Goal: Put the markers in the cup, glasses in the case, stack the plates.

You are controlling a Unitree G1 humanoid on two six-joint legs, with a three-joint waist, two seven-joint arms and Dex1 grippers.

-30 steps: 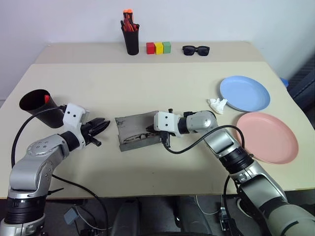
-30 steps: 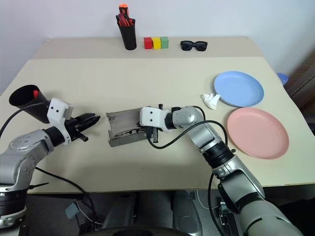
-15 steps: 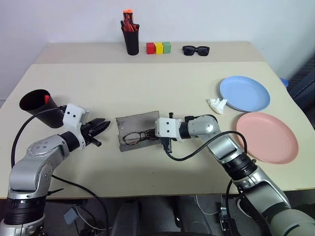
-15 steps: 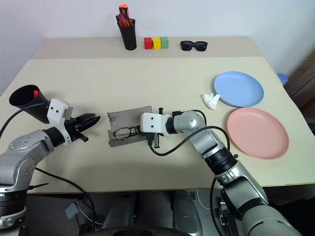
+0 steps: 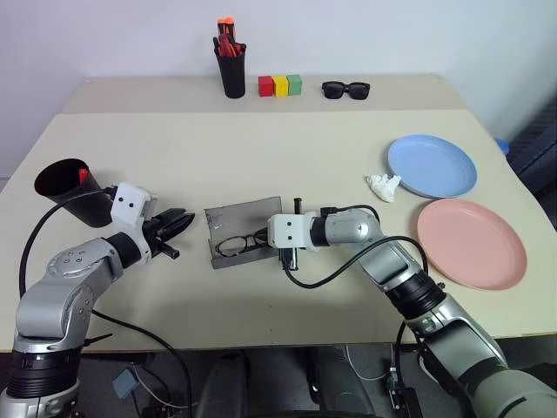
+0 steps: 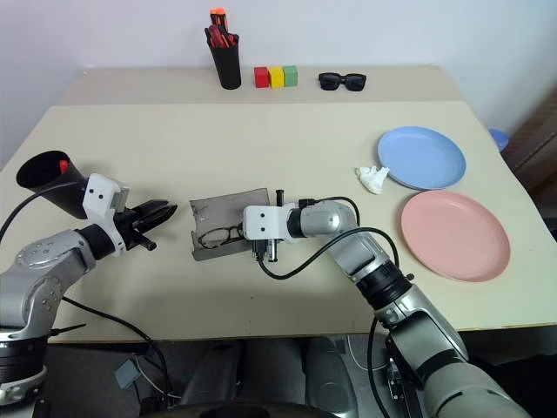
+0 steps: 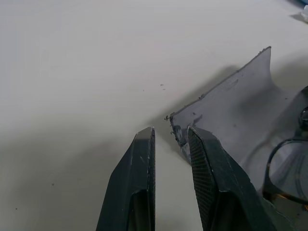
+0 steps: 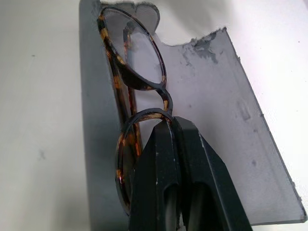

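bright, even light; soft shadows, sharp throughout.

Take the grey glasses case (image 5: 242, 228) as your landmark: it lies open near the middle of the table, scuffed lid tilted up on its far side. The glasses (image 5: 238, 244) lie inside it, along the near edge, lenses clear and roundish, rims flecked with brown. Well to the case's left you see the black cup (image 5: 71, 192), standing upright with its mouth up, a red-orange marker cap (image 5: 83, 175) showing inside. Well to the case's right sit the two plates, apart and unstacked: the light blue plate (image 5: 432, 165) farther back, the salmon pink plate (image 5: 472, 243) nearer.
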